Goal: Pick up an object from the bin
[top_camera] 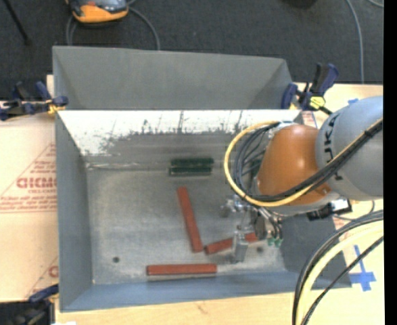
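One short red stick [217, 248] lies at 4 o'clock on the bin [73, 202] floor, the gripper [242, 246] over its right end (how wide it stands: cannot tell); dark green block [191, 166] at 12.

Light falls from above onto the grey metal bin [73, 202], brightest on its far inner wall, where a pale, almost white band glares just below the rim; its floor is an even mid-grey and its near wall duller. The orange wrist cover [286, 164] at the bin's right side carries a soft sheen on its upper curve, and below it the bin's near right corner lies in shadow. Beyond the bin's far rim the dark ground [205, 12] is dim.
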`<control>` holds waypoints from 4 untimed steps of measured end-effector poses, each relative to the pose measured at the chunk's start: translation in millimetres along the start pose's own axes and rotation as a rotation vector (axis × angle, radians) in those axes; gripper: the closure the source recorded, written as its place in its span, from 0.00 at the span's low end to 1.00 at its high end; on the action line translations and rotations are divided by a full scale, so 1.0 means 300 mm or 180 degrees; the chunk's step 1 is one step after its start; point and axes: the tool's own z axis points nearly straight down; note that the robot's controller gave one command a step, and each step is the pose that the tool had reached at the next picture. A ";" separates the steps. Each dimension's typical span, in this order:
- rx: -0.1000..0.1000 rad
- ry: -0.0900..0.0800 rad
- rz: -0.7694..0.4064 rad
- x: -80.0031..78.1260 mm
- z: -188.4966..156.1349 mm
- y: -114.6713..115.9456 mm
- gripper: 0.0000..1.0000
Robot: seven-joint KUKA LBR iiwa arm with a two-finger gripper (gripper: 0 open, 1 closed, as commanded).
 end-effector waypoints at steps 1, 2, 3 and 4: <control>0.0005 0.0008 -0.0870 0.079 0.036 0.163 1.00; 0.0005 0.0008 -0.0868 0.079 0.036 0.163 1.00; 0.0001 0.0022 -0.0668 0.066 -0.114 0.121 1.00; 0.0003 -0.0031 -0.0311 -0.093 -0.136 0.088 1.00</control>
